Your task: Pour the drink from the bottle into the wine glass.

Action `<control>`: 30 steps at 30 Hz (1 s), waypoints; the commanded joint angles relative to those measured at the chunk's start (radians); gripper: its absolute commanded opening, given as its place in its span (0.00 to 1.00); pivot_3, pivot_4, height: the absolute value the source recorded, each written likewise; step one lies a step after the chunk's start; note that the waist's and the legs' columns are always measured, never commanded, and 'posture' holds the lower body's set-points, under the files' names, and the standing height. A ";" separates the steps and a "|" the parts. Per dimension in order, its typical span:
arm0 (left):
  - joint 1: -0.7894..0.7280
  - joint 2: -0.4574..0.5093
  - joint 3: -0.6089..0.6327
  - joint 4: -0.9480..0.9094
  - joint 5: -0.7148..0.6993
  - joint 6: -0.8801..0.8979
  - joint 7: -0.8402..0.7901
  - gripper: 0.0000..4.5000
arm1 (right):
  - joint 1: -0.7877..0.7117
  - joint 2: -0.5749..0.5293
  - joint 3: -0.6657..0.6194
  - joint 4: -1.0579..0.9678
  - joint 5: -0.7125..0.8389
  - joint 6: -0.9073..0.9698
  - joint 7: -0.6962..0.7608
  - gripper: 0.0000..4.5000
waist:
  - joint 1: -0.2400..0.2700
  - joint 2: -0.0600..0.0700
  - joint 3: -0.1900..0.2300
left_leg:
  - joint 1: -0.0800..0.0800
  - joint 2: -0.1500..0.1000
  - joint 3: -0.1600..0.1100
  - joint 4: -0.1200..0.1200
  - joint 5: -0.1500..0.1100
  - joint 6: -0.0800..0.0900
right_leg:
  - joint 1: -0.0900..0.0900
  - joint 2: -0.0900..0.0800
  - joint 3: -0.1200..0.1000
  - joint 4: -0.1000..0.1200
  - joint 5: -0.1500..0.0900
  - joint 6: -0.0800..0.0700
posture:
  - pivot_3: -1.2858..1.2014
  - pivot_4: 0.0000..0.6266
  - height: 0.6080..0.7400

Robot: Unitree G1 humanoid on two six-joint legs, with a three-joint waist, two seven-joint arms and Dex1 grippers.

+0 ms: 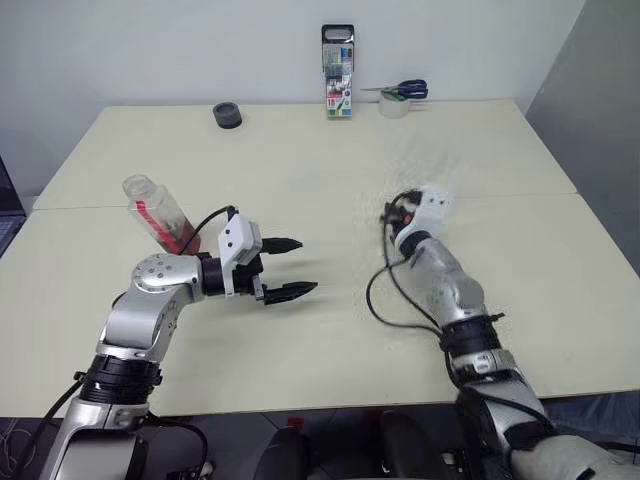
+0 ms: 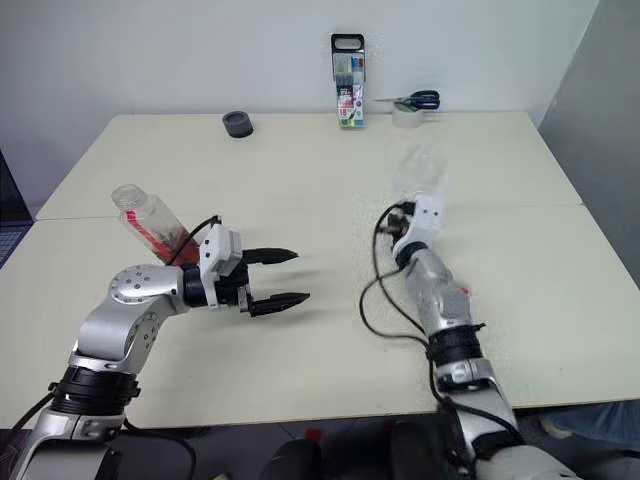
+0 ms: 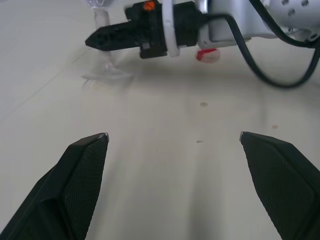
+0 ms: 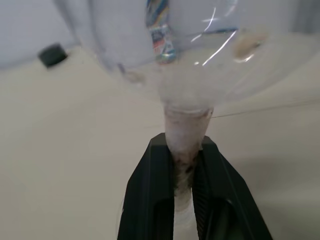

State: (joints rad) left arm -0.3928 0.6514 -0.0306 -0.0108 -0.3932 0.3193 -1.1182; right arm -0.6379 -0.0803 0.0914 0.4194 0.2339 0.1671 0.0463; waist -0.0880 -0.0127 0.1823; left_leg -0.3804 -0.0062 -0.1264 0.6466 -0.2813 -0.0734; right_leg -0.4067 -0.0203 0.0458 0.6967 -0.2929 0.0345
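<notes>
The clear wine glass stands at the table's right middle, its foot on the tabletop. My right gripper is shut on its stem, just under the bowl, and the bowl is faint above the wrist. The bottle stands upright at the left behind my left arm. The reddish-brown drink is pooled at its lower end, which the arm partly hides. My left gripper hangs open and empty in front of the bottle, pointing toward the glass.
A marker case stands at the far edge, with scissors on a tape roll to its right and a black roll to its left. A small pink-red and white cap lies under my right arm.
</notes>
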 commanded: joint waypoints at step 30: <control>0.273 0.071 0.315 -0.359 -0.117 0.229 0.316 1.00 | -0.166 0.173 0.086 0.443 -0.219 -0.393 0.368 0.04 | 0.014 -0.004 -0.003 | 0.001 -0.001 -0.002 0.000 0.000 -0.001 | 0.002 -0.002 -0.002 0.000 0.000 -0.001 | 0.52 0.24 1.00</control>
State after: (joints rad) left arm -0.1116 0.7057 0.2494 -0.3253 -0.4844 0.5415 -0.8081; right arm -0.7903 0.1002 0.1882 0.8464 0.0227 -0.2037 0.4180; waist -0.0739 -0.0167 0.1796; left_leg -0.3788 -0.0063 -0.1286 0.6463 -0.2809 -0.0742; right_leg -0.4051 -0.0218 0.0440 0.6963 -0.2932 0.0336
